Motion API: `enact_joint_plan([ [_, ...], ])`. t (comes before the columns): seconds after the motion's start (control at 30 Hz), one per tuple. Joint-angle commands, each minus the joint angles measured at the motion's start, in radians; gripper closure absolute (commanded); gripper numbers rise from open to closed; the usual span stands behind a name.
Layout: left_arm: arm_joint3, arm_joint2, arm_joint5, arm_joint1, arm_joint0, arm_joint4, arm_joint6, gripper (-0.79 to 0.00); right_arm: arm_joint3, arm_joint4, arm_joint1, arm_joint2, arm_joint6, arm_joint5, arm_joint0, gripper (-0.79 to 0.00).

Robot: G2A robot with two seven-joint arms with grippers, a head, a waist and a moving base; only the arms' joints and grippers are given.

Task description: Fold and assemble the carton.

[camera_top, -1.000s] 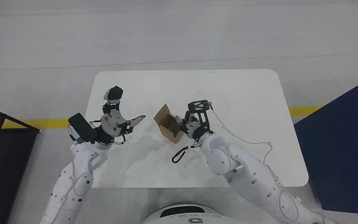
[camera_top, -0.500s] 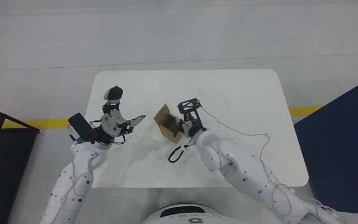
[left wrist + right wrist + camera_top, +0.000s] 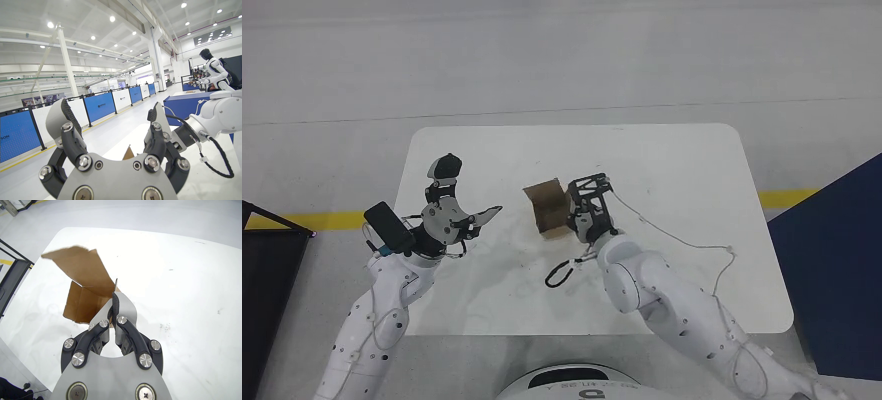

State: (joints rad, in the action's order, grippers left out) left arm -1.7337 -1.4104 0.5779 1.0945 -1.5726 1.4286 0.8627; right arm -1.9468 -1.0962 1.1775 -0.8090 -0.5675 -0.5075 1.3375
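The right gripper (image 3: 572, 213), pinched on the right-hand wall of the brown cardboard carton (image 3: 547, 207), closes off that side, and its arm (image 3: 662, 290) comes in from the front right, with only a black looped cable (image 3: 560, 273) over the mostly bare tabletop between the carton and the robot. Left of the carton a wide strip of the white rounded-corner table (image 3: 682, 160) lies free up to the left gripper (image 3: 471, 189), which hangs well apart with fingers spread. Beyond the carton the tabletop is free too; to its right a thin pale cable (image 3: 687, 242) trails across.
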Motion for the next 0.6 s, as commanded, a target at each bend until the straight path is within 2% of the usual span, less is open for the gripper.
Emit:
enact_joint_plan([
  [0.0, 0.0, 0.0, 0.0, 0.0, 0.0, 0.0, 0.0, -0.785, -0.04, -0.046, -0.007, -0.025, -0.014, -0.026, 0.035, 0.0],
  [0.2, 0.0, 0.0, 0.0, 0.0, 0.0, 0.0, 0.0, -0.785, -0.144, -0.126, -0.027, -0.116, -0.114, -0.103, 0.145, 0.0],
  [0.37, 0.0, 0.0, 0.0, 0.0, 0.0, 0.0, 0.0, -0.785, -0.195, -0.108, -0.031, -0.165, -0.134, -0.136, 0.222, 0.0],
  [0.43, 0.0, 0.0, 0.0, 0.0, 0.0, 0.0, 0.0, -0.785, -0.209, -0.084, -0.03, -0.179, -0.12, -0.138, 0.249, -0.477],
  [0.5, 0.0, 0.0, 0.0, 0.0, 0.0, 0.0, 0.0, -0.785, -0.223, -0.046, -0.028, -0.195, -0.096, -0.139, 0.273, -0.646],
  [0.53, 0.0, 0.0, 0.0, 0.0, 0.0, 0.0, 0.0, -0.785, -0.231, -0.02, -0.027, -0.205, -0.079, -0.138, 0.285, -0.683],
  [0.57, 0.0, 0.0, 0.0, 0.0, 0.0, 0.0, 0.0, -0.785, -0.242, 0.012, -0.026, -0.217, -0.06, -0.135, 0.298, -0.686],
])
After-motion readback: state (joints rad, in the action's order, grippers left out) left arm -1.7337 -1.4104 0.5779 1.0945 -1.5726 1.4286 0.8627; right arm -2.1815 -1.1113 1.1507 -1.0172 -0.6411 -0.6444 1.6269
